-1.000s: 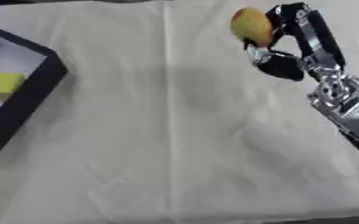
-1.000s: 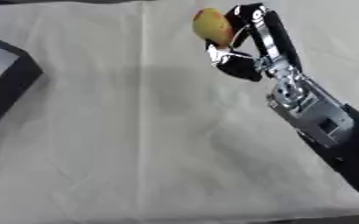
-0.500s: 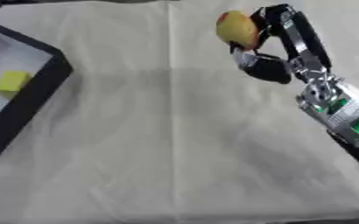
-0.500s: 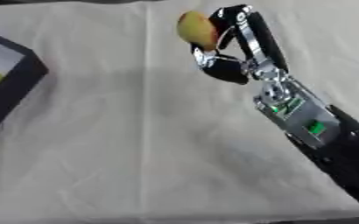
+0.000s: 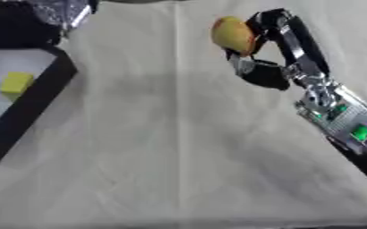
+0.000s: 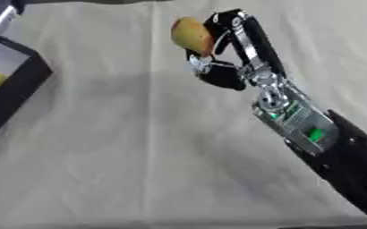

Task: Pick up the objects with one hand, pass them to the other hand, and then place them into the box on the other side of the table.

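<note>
- Cream cloth (image 5: 163, 152) covers the whole table in my view, creased, with one long fold line running top to bottom just left of centre.
- I see the fruit (image 5: 233, 35), a rounded yellow-orange piece with a reddish blush, in the upper middle of the frame, lifted clear of the cloth.
- My right hand (image 5: 265, 53) has it: the fingers (image 5: 279, 22) curl over the fruit's right side from above and the thumb comes up beneath it, so the fruit is pinched between them.
- From the hand, my right forearm (image 6: 296, 120) runs down toward the lower right corner, silver at the wrist, with a small green light on its casing and black further back.
- At the left edge sits the box (image 5: 38, 96), black-walled with a pale floor, well apart from the fruit across the fold line.
- Inside the box, near its right side, lies a yellow block (image 5: 16, 83).
- Above the box, in the upper left corner, I can make out a silvery, crinkled shape (image 5: 60, 12); it is part of my left hand.
- My left hand appears only in part in both views.
</note>
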Tool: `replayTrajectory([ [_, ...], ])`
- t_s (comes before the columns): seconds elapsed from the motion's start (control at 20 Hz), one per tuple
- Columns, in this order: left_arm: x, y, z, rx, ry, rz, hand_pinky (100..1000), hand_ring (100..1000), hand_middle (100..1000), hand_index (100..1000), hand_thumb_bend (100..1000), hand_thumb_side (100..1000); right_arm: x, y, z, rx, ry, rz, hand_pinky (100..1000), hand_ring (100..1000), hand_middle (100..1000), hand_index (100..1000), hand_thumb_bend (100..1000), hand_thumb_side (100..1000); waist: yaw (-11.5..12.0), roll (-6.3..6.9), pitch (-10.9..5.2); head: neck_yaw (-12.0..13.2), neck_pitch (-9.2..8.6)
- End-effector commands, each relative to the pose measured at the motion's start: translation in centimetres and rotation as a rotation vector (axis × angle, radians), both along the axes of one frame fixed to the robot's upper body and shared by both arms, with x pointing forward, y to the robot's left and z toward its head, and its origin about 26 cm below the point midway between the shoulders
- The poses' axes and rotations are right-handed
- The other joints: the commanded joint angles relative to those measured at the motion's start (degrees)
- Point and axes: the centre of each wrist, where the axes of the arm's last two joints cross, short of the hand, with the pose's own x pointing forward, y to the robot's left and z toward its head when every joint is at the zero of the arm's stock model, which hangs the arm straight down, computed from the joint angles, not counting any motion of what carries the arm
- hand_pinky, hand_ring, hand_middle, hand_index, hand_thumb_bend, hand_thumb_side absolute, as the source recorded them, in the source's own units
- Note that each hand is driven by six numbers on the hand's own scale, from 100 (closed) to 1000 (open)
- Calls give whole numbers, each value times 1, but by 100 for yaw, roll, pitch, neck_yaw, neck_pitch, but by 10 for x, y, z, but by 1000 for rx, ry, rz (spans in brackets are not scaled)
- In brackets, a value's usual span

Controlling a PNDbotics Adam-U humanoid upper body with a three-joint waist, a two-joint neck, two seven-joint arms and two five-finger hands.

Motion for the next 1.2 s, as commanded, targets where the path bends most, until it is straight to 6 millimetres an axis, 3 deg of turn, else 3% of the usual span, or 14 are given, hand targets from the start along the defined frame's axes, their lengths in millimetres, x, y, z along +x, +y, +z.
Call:
replayTrajectory([
  [0.05,-6,-5,6,38,-31,-10,788,703,632,765,247,397,-2,4,10,-20,-46,27,440,516,360,507,145,100,5,71,-229,34,32],
  [0.2,-7,-11,5,72,-31,-14,788,709,641,769,266,388,-2,6,9,-31,-51,44,441,517,361,507,146,100,12,82,-230,40,32],
  [0.25,-8,-12,4,83,-27,-17,789,710,642,769,267,388,-2,7,9,-35,-52,50,442,517,359,507,239,100,14,85,-230,41,32],
  [0.3,-8,-14,4,94,-19,-22,789,716,650,772,279,389,-2,7,9,-41,-51,57,442,517,361,508,148,100,15,90,-231,39,32],
  [1.2,-6,-43,-2,297,-15,-69,788,744,692,794,393,356,-4,23,2,-85,-42,141,443,517,359,505,149,100,28,164,-241,75,32],
])
